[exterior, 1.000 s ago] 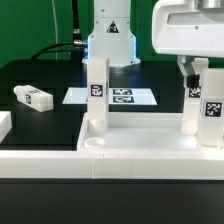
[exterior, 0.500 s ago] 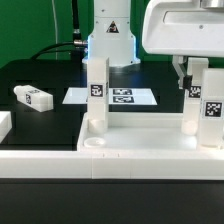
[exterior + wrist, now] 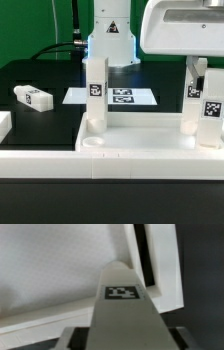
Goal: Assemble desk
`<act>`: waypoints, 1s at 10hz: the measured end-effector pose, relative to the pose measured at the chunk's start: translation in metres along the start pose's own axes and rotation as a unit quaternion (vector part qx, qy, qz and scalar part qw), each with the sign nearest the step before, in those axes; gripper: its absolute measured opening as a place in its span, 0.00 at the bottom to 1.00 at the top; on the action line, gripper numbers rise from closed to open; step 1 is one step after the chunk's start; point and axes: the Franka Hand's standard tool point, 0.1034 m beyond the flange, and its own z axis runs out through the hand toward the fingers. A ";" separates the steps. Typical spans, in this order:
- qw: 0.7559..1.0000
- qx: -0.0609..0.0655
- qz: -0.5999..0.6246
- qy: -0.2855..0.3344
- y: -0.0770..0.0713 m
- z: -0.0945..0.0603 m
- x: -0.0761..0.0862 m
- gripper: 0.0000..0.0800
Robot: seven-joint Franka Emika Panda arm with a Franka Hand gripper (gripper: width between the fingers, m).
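The desk's white tabletop [image 3: 120, 160] lies rim-up across the front of the exterior view. One tagged leg [image 3: 95, 95] stands upright at its left side, and two more stand at the exterior view's right. My gripper [image 3: 196, 70] comes down from the upper right over the outer right leg; the other right leg [image 3: 213, 118] stands just beside it. In the wrist view this leg [image 3: 124, 308] fills the gap between my dark fingers [image 3: 78, 336], and the gripper [image 3: 127, 339] is shut on its sides above the tabletop [image 3: 60, 269].
A loose tagged leg [image 3: 32, 97] lies on the black table at the exterior view's left. A white part [image 3: 4, 125] shows at the left edge. The marker board [image 3: 120, 97] lies behind the tabletop, and the robot base [image 3: 110, 35] stands behind that.
The jaws have come together from wide open onto the outer right leg. The gripper body has turned in place. The standing legs and tabletop have shifted very slightly left.
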 end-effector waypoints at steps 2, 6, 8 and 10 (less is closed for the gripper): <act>1.000 0.000 0.017 0.000 0.000 0.000 0.000 0.36; 0.993 0.001 0.114 -0.001 0.000 0.000 0.000 0.36; 0.977 0.007 0.214 0.001 0.001 0.002 0.001 0.36; 0.948 0.019 0.319 0.000 0.002 0.002 0.000 0.36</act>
